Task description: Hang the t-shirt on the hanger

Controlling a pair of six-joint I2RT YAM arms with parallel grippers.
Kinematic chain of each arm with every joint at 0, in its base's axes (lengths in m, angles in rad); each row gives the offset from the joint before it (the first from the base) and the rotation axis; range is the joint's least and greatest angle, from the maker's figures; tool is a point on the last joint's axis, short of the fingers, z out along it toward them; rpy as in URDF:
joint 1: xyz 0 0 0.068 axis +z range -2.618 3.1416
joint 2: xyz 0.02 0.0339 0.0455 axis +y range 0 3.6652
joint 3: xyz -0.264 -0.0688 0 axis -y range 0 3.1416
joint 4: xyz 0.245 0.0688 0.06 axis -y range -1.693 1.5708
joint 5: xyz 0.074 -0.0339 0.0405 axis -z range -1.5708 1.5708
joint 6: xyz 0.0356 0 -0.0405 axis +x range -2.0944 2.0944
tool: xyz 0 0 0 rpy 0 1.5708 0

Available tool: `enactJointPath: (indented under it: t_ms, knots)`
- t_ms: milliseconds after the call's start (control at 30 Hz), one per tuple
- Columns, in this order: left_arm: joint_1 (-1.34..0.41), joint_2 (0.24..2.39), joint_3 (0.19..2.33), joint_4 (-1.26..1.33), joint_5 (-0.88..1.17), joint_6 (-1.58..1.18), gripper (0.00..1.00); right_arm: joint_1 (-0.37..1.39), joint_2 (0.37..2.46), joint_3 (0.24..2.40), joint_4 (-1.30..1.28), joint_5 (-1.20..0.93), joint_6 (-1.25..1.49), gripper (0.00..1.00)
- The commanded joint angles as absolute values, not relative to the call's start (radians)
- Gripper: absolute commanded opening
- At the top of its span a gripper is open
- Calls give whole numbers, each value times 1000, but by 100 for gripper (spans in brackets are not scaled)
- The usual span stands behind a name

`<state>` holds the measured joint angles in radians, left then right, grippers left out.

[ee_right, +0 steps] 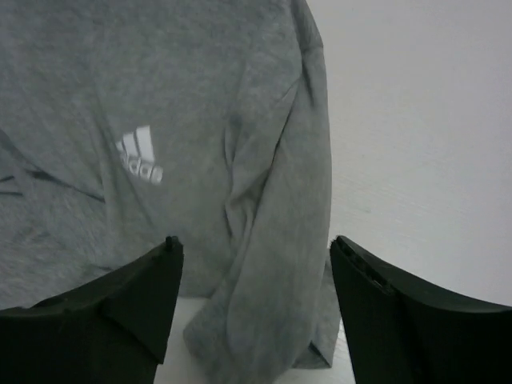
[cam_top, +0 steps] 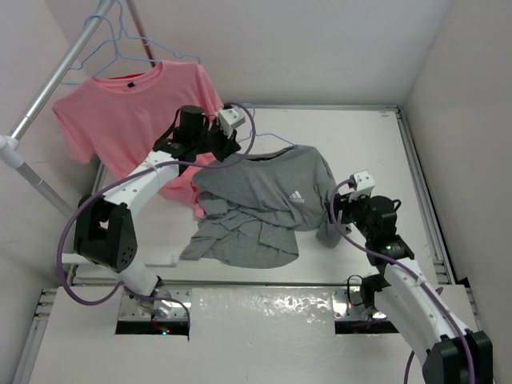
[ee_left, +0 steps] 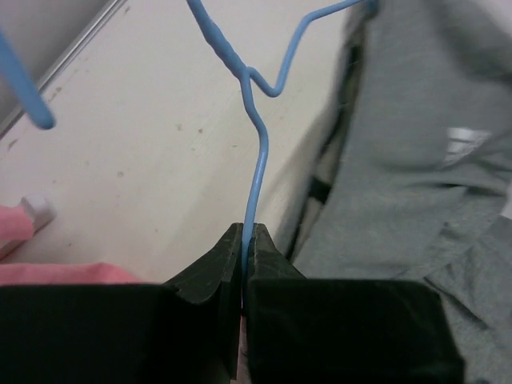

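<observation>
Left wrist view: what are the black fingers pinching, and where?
The left gripper pinches the pale-blue wire hanger on one shoulder wire, just below its twisted neck. The right gripper holds nothing.

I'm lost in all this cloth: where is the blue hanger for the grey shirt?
In the top view the hanger is mid-table at the collar of the t-shirt, its wire pinched in the left gripper, just right of the pink t-shirt.

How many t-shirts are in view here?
2: the pink t-shirt hangs at the far left from the rail; the grey t-shirt is in the centre. None seems hidden.
</observation>
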<state>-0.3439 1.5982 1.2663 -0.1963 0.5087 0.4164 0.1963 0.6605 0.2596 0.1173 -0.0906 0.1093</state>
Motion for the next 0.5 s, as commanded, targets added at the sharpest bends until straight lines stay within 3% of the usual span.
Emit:
enactJointPath:
  t_ms: [0,67,167,233,267,367,467]
  knots:
    - [-356,1514,1256,-147,673,390,0,201,692,299,84,-68,164,74]
    - [-368,1491,1224,-143,684,385,0,201,684,342,109,-3,227,76]
    - [-373,1465,1207,-133,680,333,0,201,698,406,216,6,373,66]
    - [-377,1457,1204,-130,664,299,0,213,779,422,395,-52,469,53]
    - [-382,1454,1201,-121,661,290,0,265,820,429,504,-48,542,51]
    - [-391,1447,1186,-107,635,293,0,421,1001,509,578,102,529,57]
    - [-397,1445,1177,-103,608,301,0,445,1179,586,659,130,632,60]
